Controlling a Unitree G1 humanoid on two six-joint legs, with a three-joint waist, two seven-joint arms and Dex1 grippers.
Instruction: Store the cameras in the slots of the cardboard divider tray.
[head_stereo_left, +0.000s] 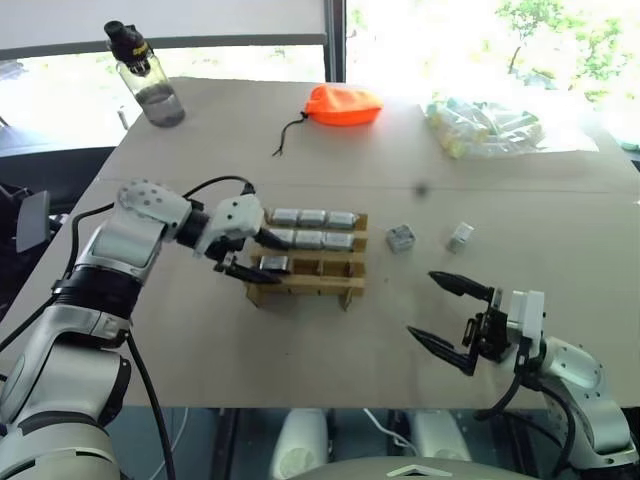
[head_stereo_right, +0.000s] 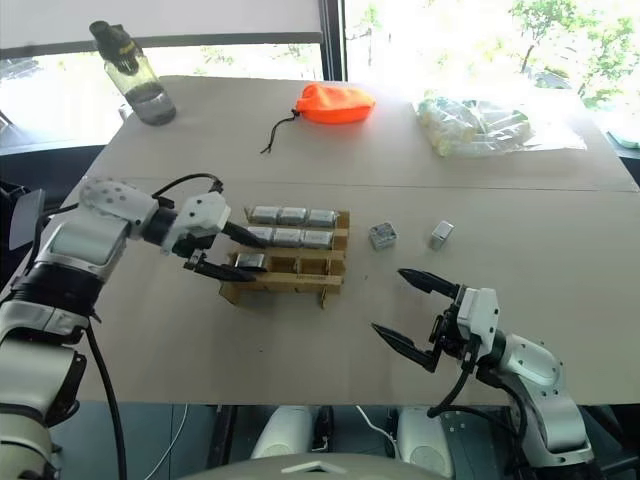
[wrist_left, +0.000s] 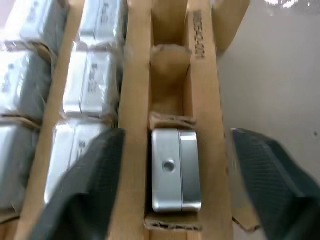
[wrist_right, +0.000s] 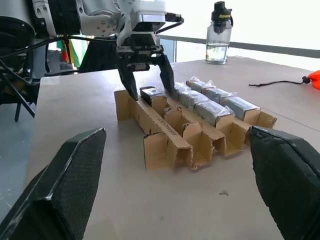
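the tan cardboard divider tray (head_stereo_left: 310, 268) sits mid-bench with its far two rows full of silver-grey boxy cameras (head_stereo_left: 313, 217). in the near row one more silver camera (wrist_left: 176, 170) sits in the end slot on the robot's left, and the other two near slots look empty. two loose grey cameras (head_stereo_left: 400, 238) (head_stereo_left: 460, 237) lie on the beige bench (head_stereo_left: 480, 300) just right of the tray.

the left gripper (head_stereo_left: 250, 252) is spread wide and straddles that end slot, one finger over the middle row and one outside the tray's near wall. it isn't pinching anything, and i'd say that camera is seated. the right gripper (head_stereo_left: 448, 312) is also spread wide and hovers well short of the loose cameras, holding nothing.

my take on doing this bit well: lift the left gripper straight up so a finger doesn't snag the flimsy divider or drag the tray. then take the nearer loose camera by its narrow sides so it drops in long edge along the slot.

further out there's an orange pouch (head_stereo_left: 343, 104), a clear water bottle (head_stereo_left: 146, 77) and a clear bag of pale tubes (head_stereo_left: 483, 125).
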